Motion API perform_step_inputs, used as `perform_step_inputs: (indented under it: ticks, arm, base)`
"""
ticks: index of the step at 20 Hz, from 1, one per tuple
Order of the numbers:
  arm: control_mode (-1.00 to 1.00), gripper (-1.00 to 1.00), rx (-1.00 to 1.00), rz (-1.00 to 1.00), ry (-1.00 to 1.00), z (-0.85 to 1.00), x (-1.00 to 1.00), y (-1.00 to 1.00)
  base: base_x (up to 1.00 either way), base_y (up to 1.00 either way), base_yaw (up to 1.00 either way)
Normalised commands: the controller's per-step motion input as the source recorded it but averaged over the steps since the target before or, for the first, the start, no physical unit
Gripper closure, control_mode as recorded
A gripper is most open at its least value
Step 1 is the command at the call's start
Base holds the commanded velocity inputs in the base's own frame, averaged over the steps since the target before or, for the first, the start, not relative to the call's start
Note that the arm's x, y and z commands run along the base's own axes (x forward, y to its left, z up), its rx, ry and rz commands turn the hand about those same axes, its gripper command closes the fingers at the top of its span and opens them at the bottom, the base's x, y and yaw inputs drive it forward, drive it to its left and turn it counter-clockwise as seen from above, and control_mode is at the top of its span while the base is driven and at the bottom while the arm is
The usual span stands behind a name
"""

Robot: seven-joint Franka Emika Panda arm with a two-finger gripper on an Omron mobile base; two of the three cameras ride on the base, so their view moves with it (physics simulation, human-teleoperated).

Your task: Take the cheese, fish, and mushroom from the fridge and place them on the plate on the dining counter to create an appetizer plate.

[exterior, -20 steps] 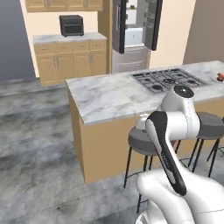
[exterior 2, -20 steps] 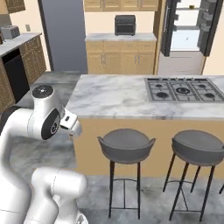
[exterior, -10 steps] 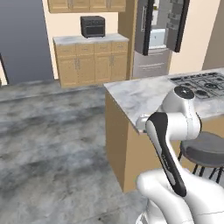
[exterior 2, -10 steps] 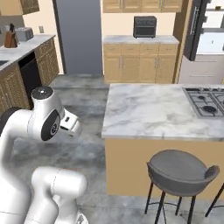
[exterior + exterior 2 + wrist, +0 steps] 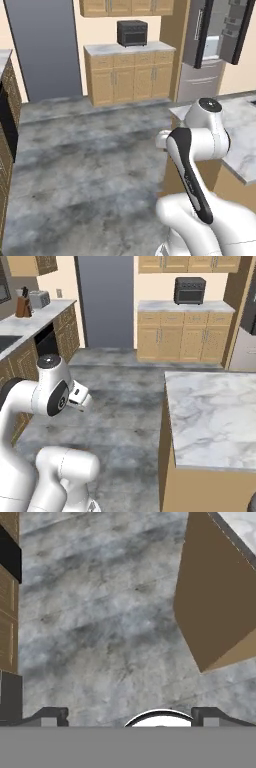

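Observation:
The fridge [image 5: 199,40] stands at the far right with its dark doors swung open and pale shelves inside; its edge [image 5: 246,351] also shows in the right base view. The dining counter [image 5: 210,416] has a marble top, and its corner [image 5: 239,131] lies just right of my arm. In the hand view my gripper [image 5: 130,718] is open and empty, pointing down at the grey floor beside the counter's tan side [image 5: 220,602]. The cheese, fish, mushroom and plate are out of view.
A wall counter [image 5: 129,50] with wooden cabinets carries a black oven [image 5: 132,32]. On the left runs another counter [image 5: 30,318] with a knife block [image 5: 22,307] and a toaster [image 5: 39,299]. Open grey floor [image 5: 95,155] lies between them.
The base has turned, so the whole scene has slid right: the cooktop and stools have left the views and more floor shows. The arm keeps its pose and the gripper stays open.

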Motion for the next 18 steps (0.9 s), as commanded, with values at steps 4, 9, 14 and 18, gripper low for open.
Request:
perform_step_inputs:
  ticks: [4,9,14,18]
  arm:
    - [1.0,-1.0,0.0,0.0,0.0,0.0,0.0,0.0]
    - [1.0,-1.0,0.0,0.0,0.0,0.0,0.0,0.0]
    - [1.0,-1.0,0.0,0.0,0.0,0.0,0.0,0.0]
    - [1.0,-1.0,0.0,0.0,0.0,0.0,0.0,0.0]
  base:
    - [1.0,0.59,-0.07]
    - [1.0,0.12,-0.13]
    - [1.0,0.15,-0.29]
    - [1.0,0.43,-0.32]
